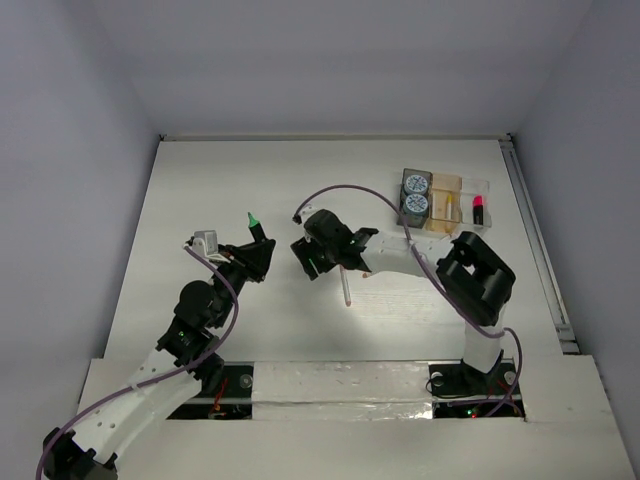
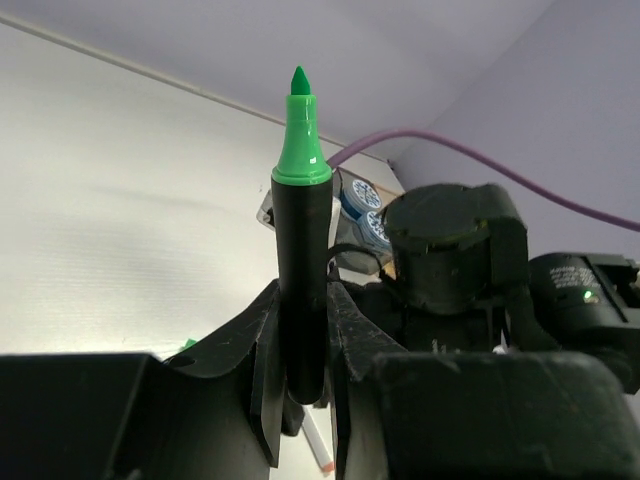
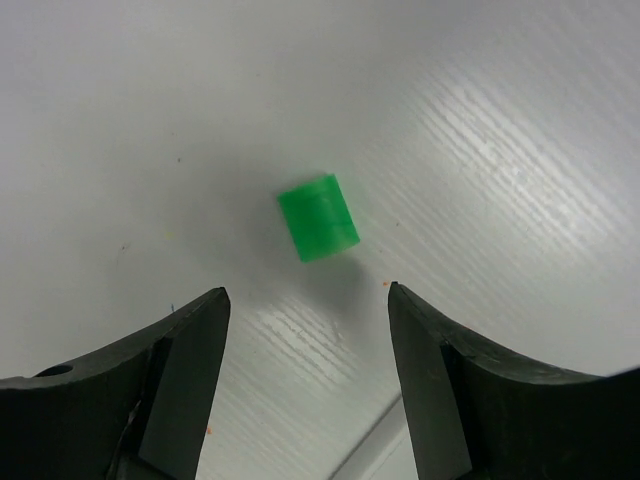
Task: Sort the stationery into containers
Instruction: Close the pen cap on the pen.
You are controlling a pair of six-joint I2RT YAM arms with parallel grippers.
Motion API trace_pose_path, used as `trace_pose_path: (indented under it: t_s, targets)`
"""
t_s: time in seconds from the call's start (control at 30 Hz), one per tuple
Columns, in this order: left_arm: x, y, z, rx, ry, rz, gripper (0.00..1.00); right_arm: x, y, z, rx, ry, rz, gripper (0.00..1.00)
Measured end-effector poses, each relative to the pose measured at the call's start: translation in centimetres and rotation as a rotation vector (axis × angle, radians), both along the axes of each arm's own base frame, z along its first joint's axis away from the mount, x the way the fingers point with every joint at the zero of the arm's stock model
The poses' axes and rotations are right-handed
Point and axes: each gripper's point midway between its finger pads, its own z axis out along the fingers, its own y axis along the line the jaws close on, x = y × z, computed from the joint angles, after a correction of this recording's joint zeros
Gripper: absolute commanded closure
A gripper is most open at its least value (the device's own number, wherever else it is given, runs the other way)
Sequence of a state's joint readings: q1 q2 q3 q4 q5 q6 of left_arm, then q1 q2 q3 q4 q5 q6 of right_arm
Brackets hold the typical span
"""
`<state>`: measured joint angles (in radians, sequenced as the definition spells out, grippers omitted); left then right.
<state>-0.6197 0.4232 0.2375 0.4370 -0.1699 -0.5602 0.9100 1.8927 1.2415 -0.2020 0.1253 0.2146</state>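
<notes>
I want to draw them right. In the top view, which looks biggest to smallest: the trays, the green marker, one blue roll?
1. row of trays
2-3. green marker and blue roll look alike: marker longer, roll wider.

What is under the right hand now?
A loose green cap, on the white table between the fingers of the open right hand. In the top view the hand hides it.

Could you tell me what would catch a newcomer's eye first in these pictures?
The black highlighter with a bare green tip stands out, clamped in the left hand, left of centre. A small green plastic cap lies on the white table just ahead of the open right hand. At the far right, joined plastic trays hold two blue-white rolls and a pink-capped highlighter.
</notes>
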Motion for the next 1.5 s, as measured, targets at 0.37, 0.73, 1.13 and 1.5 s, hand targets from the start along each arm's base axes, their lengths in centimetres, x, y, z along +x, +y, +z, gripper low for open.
trace_pose_path:
  t_s: [0.37, 0.73, 1.13, 1.5]
  targets:
    - [0.0, 0.5, 0.3, -0.003, -0.011, 0.022, 1.00, 3.8, 2.4, 1.1, -0.060, -0.042, 0.249, 0.35]
    - [0.1, 0.5, 0.2, 0.000, -0.006, 0.027, 1.00, 3.2, 2.7, -2.0, -0.115, 0.049, 0.314, 0.49]
    - [0.3, 0.4, -0.3, 0.012, 0.008, 0.026, 1.00, 3.6, 1.8, -2.1, -0.148, 0.034, 0.254, 0.46]
    - [0.4, 0.3, -0.5, 0.017, 0.014, 0.026, 1.00, 3.6, 1.5, -2.2, -0.139, 0.044, 0.197, 0.76]
